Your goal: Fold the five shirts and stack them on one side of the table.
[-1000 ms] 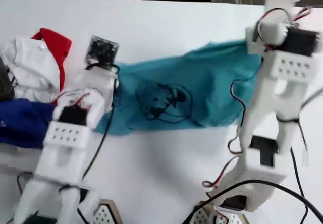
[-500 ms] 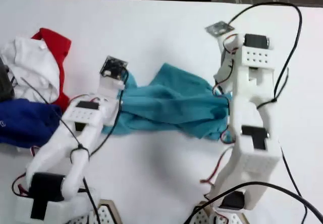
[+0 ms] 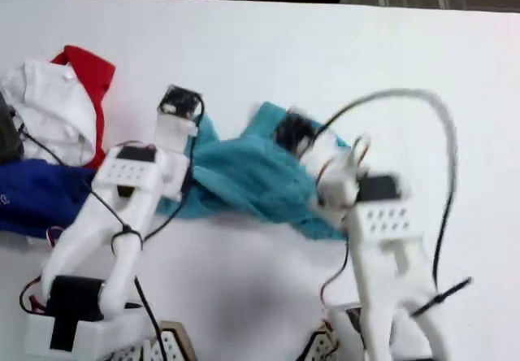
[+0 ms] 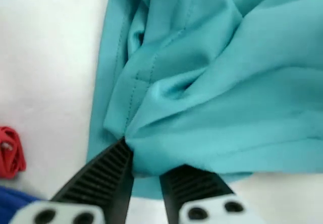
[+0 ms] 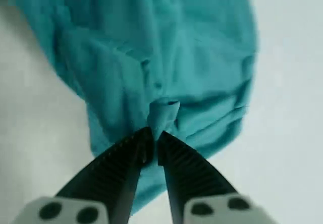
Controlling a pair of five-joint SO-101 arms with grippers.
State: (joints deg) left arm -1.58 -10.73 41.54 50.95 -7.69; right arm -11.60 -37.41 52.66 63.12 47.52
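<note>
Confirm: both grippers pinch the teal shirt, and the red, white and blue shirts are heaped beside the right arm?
Not quite. The red shirt, white shirt and blue shirt are heaped beside the left arm, not the right, as the high view shows. The rest holds: the left gripper and right gripper each pinch the teal shirt.

Four shirts lie on one table: one teal shirt at centre; one red shirt, one white shirt and one blue shirt at nine o'clock. Two grippers: left gripper, right gripper.
</note>
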